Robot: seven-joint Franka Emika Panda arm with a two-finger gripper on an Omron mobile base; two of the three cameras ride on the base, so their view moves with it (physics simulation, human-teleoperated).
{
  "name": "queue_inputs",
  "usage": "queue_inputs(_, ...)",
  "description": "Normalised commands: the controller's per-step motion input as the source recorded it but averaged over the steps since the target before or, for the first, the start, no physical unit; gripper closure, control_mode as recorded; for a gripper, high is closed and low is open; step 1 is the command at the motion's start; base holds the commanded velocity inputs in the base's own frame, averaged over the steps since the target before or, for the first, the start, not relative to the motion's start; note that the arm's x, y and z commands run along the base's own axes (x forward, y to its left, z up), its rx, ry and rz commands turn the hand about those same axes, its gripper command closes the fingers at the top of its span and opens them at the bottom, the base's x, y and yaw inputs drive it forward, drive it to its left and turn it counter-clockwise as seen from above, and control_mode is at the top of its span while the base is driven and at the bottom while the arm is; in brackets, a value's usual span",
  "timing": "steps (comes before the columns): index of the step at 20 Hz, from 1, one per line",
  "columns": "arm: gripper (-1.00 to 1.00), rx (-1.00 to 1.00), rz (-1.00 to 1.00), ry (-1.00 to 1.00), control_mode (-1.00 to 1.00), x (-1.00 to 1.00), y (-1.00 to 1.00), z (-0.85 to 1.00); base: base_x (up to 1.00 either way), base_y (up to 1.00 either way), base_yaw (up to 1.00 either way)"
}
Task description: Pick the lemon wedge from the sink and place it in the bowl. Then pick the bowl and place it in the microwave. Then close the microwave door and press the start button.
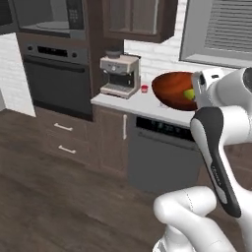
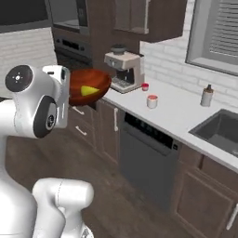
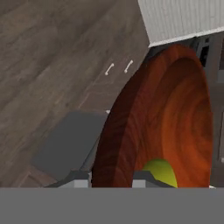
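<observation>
gripper (image 3: 111,177) clamping the bowl (image 1: 172,91) rim, lemon wedge (image 2: 89,90) inside; holding it tilted while carrying toward microwave (image 1: 49,17).

Both base views look forward and down from behind the arm, sharing the worktop (image 1: 147,106), coffee machine (image 2: 124,69) and raised bowl (image 1: 174,90); the hand view hugs the bowl's rim.

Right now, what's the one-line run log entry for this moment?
phase: carrying bowl | gripper: shut on bowl rim | lemon wedge: in bowl | bowl: in air, tilted | microwave: open, upper left
</observation>
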Motion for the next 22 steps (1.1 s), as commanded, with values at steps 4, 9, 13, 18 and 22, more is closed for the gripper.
queue_inputs(4,1.00,0.00,0.00,0.00,1.00,0.00,0.00,0.00,1.00,0.86,0.44)
queue_inputs(9,1.00,0.00,0.00,0.00,1.00,0.00,0.00,0.00,0.93,0.41,0.40)
queue_inputs(13,1.00,0.00,0.00,0.00,1.00,0.00,0.00,0.00,0.95,0.13,0.32)
queue_inputs(18,1.00,0.00,0.00,0.00,1.00,0.00,0.00,0.00,1.00,0.00,0.07)
queue_inputs(22,1.00,0.00,0.00,0.00,1.00,0.00,0.00,0.00,1.00,-0.02,0.01)
